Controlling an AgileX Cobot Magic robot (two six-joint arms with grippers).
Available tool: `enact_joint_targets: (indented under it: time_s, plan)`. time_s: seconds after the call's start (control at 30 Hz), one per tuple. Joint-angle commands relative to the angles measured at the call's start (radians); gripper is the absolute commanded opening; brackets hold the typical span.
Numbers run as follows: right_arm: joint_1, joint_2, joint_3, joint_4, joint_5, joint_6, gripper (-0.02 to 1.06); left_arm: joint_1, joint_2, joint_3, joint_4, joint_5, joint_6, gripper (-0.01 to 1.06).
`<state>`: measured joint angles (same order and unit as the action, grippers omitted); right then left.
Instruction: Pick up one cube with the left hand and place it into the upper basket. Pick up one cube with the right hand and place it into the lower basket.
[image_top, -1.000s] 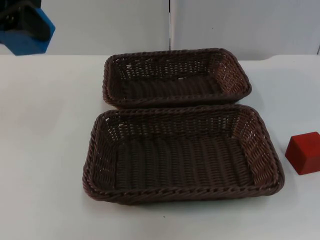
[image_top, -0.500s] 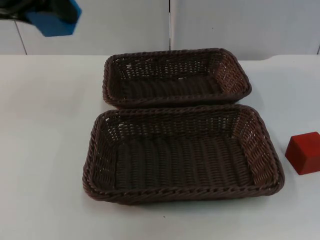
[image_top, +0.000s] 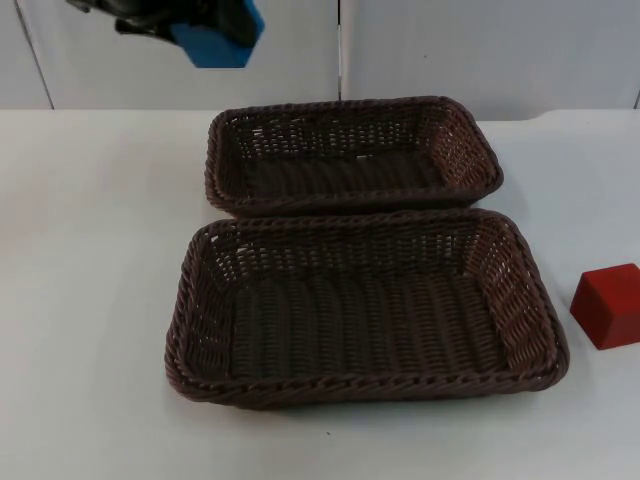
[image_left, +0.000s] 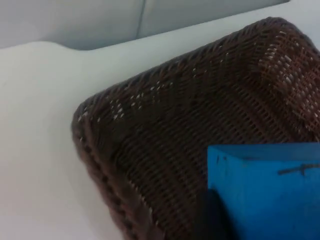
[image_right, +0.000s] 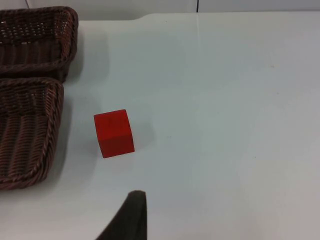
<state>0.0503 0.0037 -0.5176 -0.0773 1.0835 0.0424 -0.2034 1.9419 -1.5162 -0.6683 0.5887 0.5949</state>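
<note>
**Blue cube aloft near the upper basket**

Blue cube (image_top: 222, 40) hung clamped in the left gripper (image_top: 165, 20), above the table (image_top: 90, 300) near the upper basket (image_top: 352, 155). Red cube (image_right: 114, 133) sat right of the lower basket (image_top: 365, 305). Whether the waiting right gripper (image_right: 131, 216) was parted could not be told.

The setting is a robot test bench in a laboratory. A plain white table top (image_top: 90, 300) ends at a grey partition wall (image_top: 480, 50). Staged props include two brown woven wicker baskets (image_top: 365, 300).
</note>
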Motion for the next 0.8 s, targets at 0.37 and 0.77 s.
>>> enact_joint_targets:
  time_s: [0.37, 0.77]
  plan:
    - [-0.004, -0.004, 0.002, 0.001, -0.006, -0.009, 1.05, -0.008, 0.232, -0.268, -0.038, 0.088, -0.009, 0.0]
    - [-0.004, -0.004, 0.002, 0.001, -0.006, -0.009, 1.05, -0.027, 0.341, -0.348, -0.053, 0.071, -0.007, 0.0]
